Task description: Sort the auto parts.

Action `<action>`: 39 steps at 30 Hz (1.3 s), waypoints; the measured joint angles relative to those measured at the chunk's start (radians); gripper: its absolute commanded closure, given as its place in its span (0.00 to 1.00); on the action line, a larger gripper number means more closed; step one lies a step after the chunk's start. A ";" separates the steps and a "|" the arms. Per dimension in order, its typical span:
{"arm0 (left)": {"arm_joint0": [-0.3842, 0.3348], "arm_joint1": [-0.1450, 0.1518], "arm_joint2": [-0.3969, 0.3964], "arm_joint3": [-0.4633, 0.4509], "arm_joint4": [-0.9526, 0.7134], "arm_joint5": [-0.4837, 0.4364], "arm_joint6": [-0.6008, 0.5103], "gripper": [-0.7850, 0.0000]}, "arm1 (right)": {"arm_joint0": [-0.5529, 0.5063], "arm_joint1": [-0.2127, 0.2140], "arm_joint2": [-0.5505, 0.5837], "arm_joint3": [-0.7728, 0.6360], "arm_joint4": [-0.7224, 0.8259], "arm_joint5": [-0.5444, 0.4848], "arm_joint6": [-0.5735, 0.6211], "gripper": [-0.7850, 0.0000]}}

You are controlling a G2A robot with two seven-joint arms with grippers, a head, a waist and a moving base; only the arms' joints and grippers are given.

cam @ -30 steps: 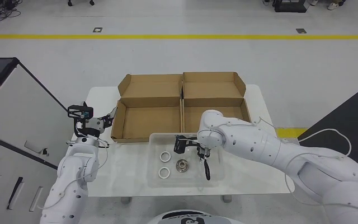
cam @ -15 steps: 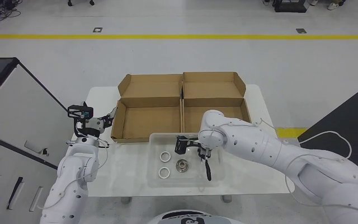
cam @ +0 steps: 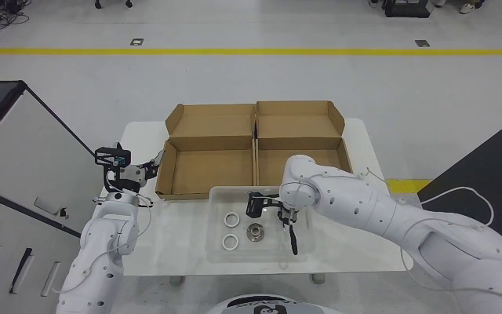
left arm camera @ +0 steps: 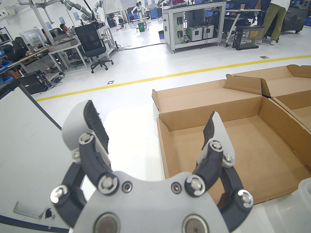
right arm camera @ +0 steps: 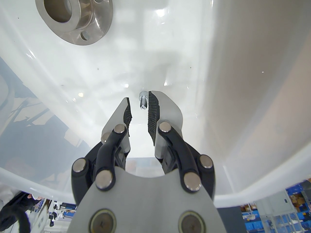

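— Where was the bolt [right arm camera: 142, 101]?
— It lay on the floor of the white tray [cam: 218, 198], between the fingers [right arm camera: 152, 112] of the right gripper [right arm camera: 139, 98]. They stood narrowly parted around it, not closed on it. The steel flange [right arm camera: 73, 8] lay near it, the white rings [cam: 232, 219] farther along.
— And the left gripper [left arm camera: 151, 111]?
— Spread wide, holding nothing, over the bench [cam: 157, 235] edge beside the left cardboard box [cam: 205, 169].

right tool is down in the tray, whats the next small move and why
Probably close the right tool on the small bolt. The bolt sits between the tool's fingertips on the floor of the white tray, and the jaws stand slightly apart, not yet gripping it.
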 measured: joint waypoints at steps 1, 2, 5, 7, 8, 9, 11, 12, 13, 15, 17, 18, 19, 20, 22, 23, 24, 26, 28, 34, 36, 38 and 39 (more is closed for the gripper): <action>0.000 0.000 0.000 0.000 0.000 0.000 0.000 0.00 | -0.002 0.000 0.001 0.001 -0.002 0.000 -0.001 0.75; 0.000 0.000 0.000 0.000 0.000 0.000 0.000 0.00 | -0.003 0.000 0.002 0.002 -0.002 0.000 -0.001 0.75; 0.000 0.000 0.000 0.000 0.000 0.000 0.000 0.00 | -0.006 -0.002 0.005 0.004 -0.004 -0.001 -0.001 0.77; 0.000 0.000 0.000 0.000 0.000 0.000 0.000 0.00 | -0.008 -0.004 0.005 0.007 -0.005 -0.004 0.001 0.80; 0.000 0.000 0.000 0.000 0.000 0.000 0.000 0.00 | -0.009 -0.004 0.006 0.008 -0.005 -0.005 0.002 0.81; 0.000 0.000 0.000 0.000 0.000 0.000 0.000 0.00 | -0.009 -0.005 0.006 0.009 -0.005 -0.005 0.004 0.84; 0.000 0.000 0.000 0.000 0.000 0.000 0.000 0.00 | -0.009 -0.006 0.005 0.010 -0.008 -0.003 0.006 0.89; 0.000 0.000 0.000 0.000 0.000 0.000 0.000 0.00 | -0.009 -0.007 0.005 0.012 -0.009 -0.003 0.007 0.96; 0.000 0.000 0.000 0.000 0.000 0.000 0.000 0.00 | -0.010 -0.008 0.006 0.014 -0.009 -0.002 0.007 1.00; 0.000 0.000 0.000 0.000 0.000 0.000 0.000 0.00 | -0.010 -0.009 0.007 0.018 -0.009 -0.002 0.007 1.00; 0.000 0.000 0.000 0.000 0.000 0.000 0.000 0.00 | -0.011 -0.011 0.008 0.021 -0.009 -0.002 0.007 1.00; 0.000 0.000 0.000 0.000 0.000 0.000 0.000 0.00 | -0.011 -0.011 0.008 0.022 -0.009 -0.001 0.008 1.00; 0.000 0.000 0.000 0.000 0.000 0.000 0.000 0.00 | -0.012 -0.012 0.009 0.023 -0.008 -0.001 0.008 1.00; 0.000 0.000 0.000 0.000 0.000 0.000 0.000 0.00 | -0.012 -0.012 0.009 0.024 -0.007 -0.001 0.009 1.00; 0.000 0.000 0.000 0.000 0.000 0.000 0.000 0.00 | -0.012 -0.013 0.014 0.025 -0.001 0.000 0.009 1.00; 0.000 0.000 0.000 0.000 0.000 0.000 0.000 0.00 | -0.011 -0.013 0.017 0.023 0.003 0.000 0.009 1.00; 0.000 0.000 0.000 0.000 0.000 0.000 0.000 0.00 | -0.011 -0.012 0.021 0.020 0.008 0.000 0.009 1.00; 0.000 0.000 0.000 0.000 0.000 0.000 0.000 0.00 | -0.011 -0.009 0.029 0.009 0.017 0.002 0.011 1.00; 0.000 0.000 0.000 0.000 0.000 0.000 0.000 0.00 | -0.011 -0.003 0.041 -0.007 0.030 0.001 0.010 1.00; 0.000 0.000 0.000 0.000 0.000 0.000 0.000 0.00 | -0.012 0.028 0.092 -0.094 0.082 0.002 0.012 1.00; 0.000 0.000 0.000 0.000 0.000 0.000 0.000 0.00 | -0.015 0.041 0.109 -0.124 0.099 0.002 0.011 1.00; 0.000 0.000 0.000 0.000 0.000 0.000 0.000 0.00 | -0.019 0.058 0.130 -0.161 0.119 0.002 0.011 1.00; 0.000 0.000 0.000 0.000 0.000 0.000 0.000 0.00 | -0.022 0.068 0.142 -0.182 0.136 -0.002 0.007 1.00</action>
